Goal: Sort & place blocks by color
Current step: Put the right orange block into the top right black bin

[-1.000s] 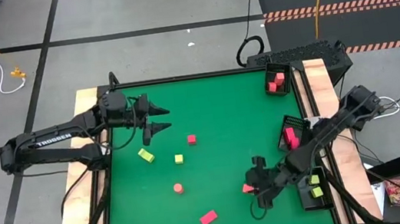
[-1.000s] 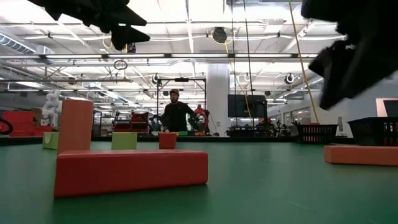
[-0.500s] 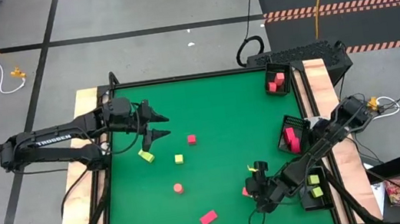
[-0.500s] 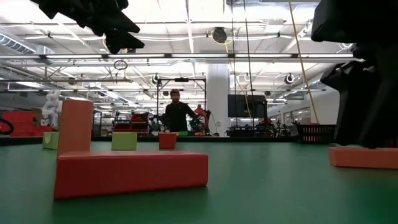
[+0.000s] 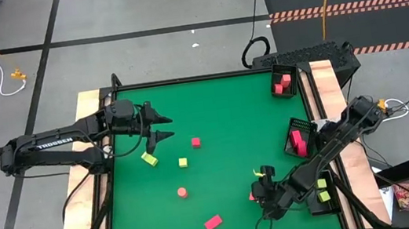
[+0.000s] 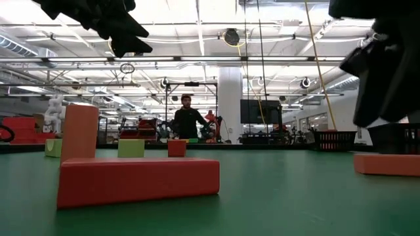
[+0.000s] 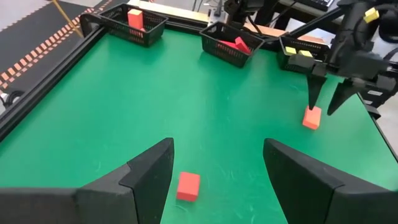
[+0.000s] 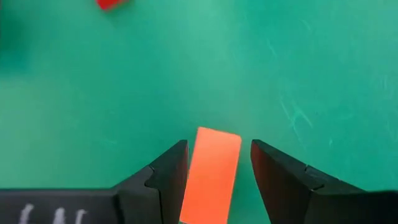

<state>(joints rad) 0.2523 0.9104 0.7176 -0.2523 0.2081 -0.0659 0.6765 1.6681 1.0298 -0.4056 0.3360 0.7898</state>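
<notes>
The right gripper (image 5: 256, 195) is low over the mat at about 5 o'clock, its fingers part open with a red brick (image 8: 211, 167) lying between them, not pinched yet. I think the brick could slip or spin away if one finger bumps it first, or the tips could scrape the green mat (image 5: 212, 113). The left gripper (image 5: 165, 127) hangs at about 10 o'clock with its fingers wide apart and nothing in them, near a yellow-green block (image 5: 149, 159); it could knock that block if it drops crooked. Loose on the mat are a red cube (image 5: 195, 142), a small yellow-green cube (image 5: 183, 162), a round red piece (image 5: 182, 192) and a long red brick (image 5: 213, 222). The black tray (image 5: 285, 80) at 1 o'clock holds red blocks, the middle tray (image 5: 300, 135) at 3 o'clock holds red ones too, and the near tray (image 5: 323, 194) at 4 o'clock holds yellow-green blocks
</notes>
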